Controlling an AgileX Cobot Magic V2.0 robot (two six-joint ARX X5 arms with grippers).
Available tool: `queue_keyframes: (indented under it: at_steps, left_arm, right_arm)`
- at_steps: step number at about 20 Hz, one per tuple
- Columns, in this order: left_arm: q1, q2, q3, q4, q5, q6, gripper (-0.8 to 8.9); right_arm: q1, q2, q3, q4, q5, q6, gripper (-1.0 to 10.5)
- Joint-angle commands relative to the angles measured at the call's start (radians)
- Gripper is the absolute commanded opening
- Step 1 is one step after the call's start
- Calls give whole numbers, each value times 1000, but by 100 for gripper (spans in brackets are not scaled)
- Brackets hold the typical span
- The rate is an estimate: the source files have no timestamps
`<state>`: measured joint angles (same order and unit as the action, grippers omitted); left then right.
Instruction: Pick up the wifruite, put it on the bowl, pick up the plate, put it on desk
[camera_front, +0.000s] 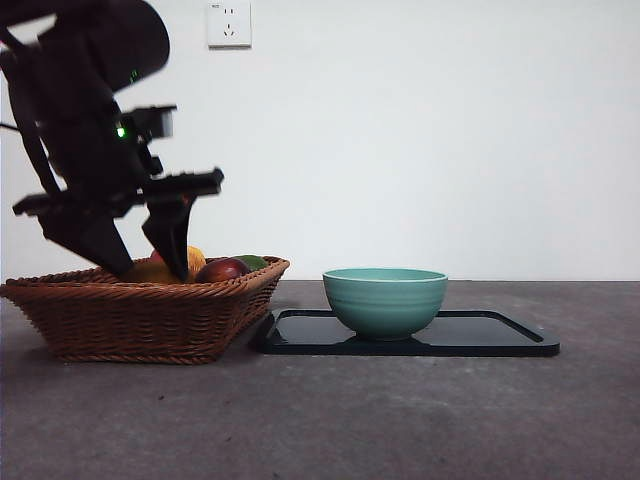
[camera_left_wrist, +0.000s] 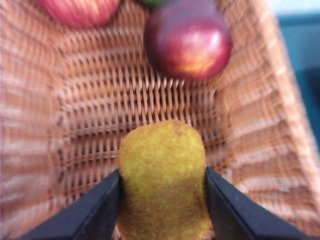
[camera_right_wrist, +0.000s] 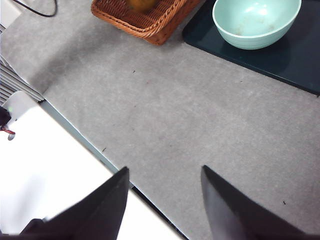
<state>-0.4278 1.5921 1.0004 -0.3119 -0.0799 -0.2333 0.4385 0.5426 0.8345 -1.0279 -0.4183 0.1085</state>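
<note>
Kiwifruit (camera_left_wrist: 162, 180) lies in the wicker basket (camera_front: 140, 315) at left, clamped between the jaws of my left pincer (camera_left_wrist: 162, 200). Step: putting it down in the basket. Next: open the jaws, lift clear without it. My right pincer (camera_right_wrist: 165, 200) waits, released, above the counter (camera_right_wrist: 200, 125).

Setting: looked like a robot test lab, not a home | bare white wall (camera_front: 450, 140) with one power socket (camera_front: 229, 23) | grey-brown desk (camera_front: 400, 420) staged with only a wicker basket (camera_front: 140, 315), black tray (camera_front: 480, 335) and green bowl (camera_front: 385, 298) | black cable (camera_right_wrist: 35, 10) lay at the desk's far edge.
</note>
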Motion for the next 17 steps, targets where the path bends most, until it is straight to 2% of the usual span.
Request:
queue_keyframes:
  at_steps: [1, 4, 6, 7, 12, 16, 17]
  left_arm:
    - [-4, 53, 7, 21, -4, 16, 206]
    - [-5, 95, 7, 19, -3, 15, 230]
    - [-6, 95, 7, 19, -3, 12, 368]
    - [-6, 95, 7, 19, -3, 12, 404]
    - [-6, 22, 14, 11, -3, 14, 407]
    - [-6, -155, 17, -59, 8, 18, 406]
    - [-6, -211, 17, -92, 45, 36, 406]
  right_arm:
    - [6, 2, 9, 10, 0, -4, 230]
    - [6, 2, 9, 10, 0, -4, 230]
    - [6, 2, 9, 10, 0, -4, 230]
    - [6, 2, 9, 10, 0, -4, 230]
    - [6, 2, 9, 10, 0, -4, 230]
    - [6, 2, 9, 10, 0, -4, 230]
    - [6, 2, 9, 10, 0, -4, 230]
